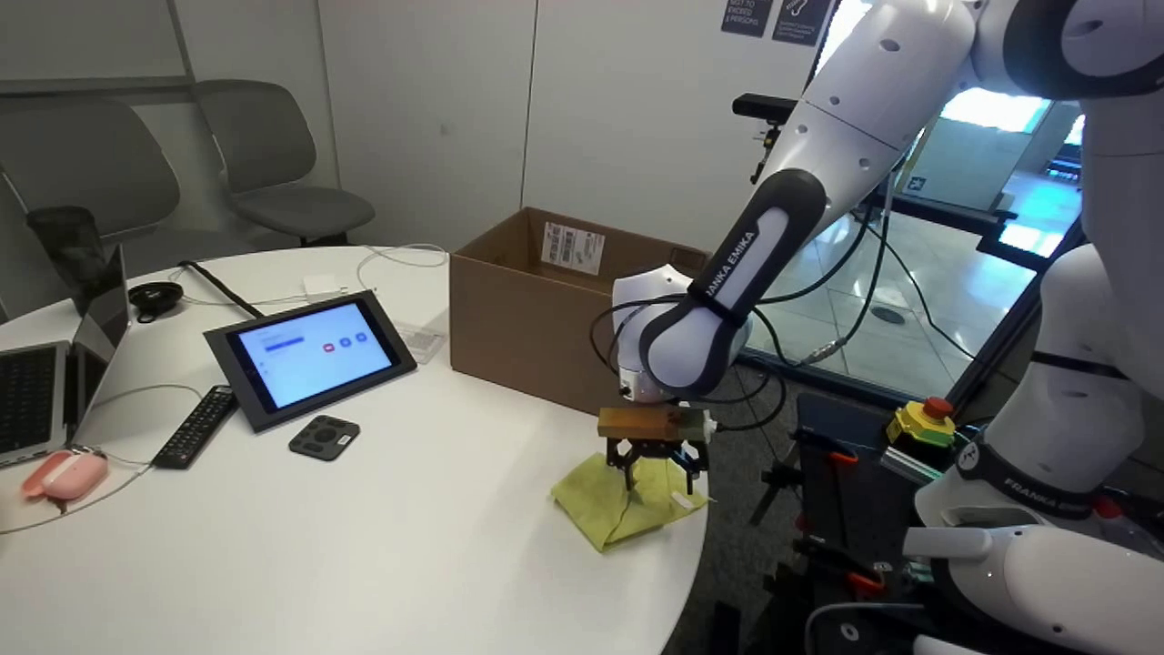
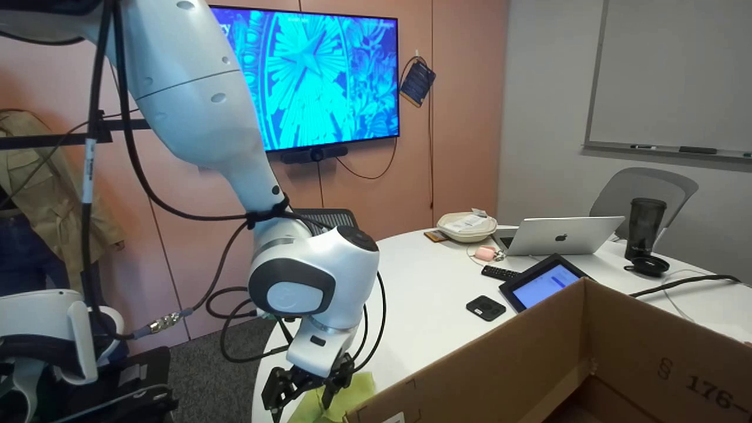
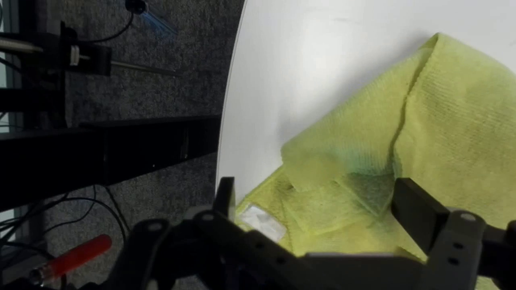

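A curved-edged white table [image 1: 409, 528] bears a folded yellow-green cloth [image 1: 618, 511] beneath the wide-spread black two-fingered gripper [image 1: 659, 488]; dark grey flecked carpet [image 2: 214, 370] lies below

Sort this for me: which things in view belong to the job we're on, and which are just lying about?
Likely in the job:
yellow-green cloth, folded on the white table
hand, open over the cloth

Apparently lying about:
tablet display
black remote
laptop
pink case
black cup
cardboard box, close by, though its part is unclear
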Robot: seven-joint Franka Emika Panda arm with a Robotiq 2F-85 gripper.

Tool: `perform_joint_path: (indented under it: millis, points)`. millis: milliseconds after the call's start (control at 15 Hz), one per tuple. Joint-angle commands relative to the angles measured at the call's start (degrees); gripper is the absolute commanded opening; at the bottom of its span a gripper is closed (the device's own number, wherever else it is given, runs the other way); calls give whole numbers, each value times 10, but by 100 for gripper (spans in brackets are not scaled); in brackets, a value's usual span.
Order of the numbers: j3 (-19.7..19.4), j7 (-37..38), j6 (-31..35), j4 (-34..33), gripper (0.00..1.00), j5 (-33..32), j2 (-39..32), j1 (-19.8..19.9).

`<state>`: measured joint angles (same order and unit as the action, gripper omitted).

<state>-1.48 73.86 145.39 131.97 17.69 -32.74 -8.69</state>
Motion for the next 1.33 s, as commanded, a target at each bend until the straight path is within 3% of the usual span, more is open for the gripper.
perform_joint_path:
  millis: [0, 333, 733, 1067, 1267]
  points:
    - [10, 18, 22, 9, 100, 38, -13, 15]
    - [18, -10, 56, -7, 100, 48, -29, 24]
    - [-33, 61, 41, -15, 100, -1, -10, -20]
    - [-32, 2, 86, -45, 100, -90, -8, -37]
    - [-13, -48, 110, -80, 100, -110, -30, -31]
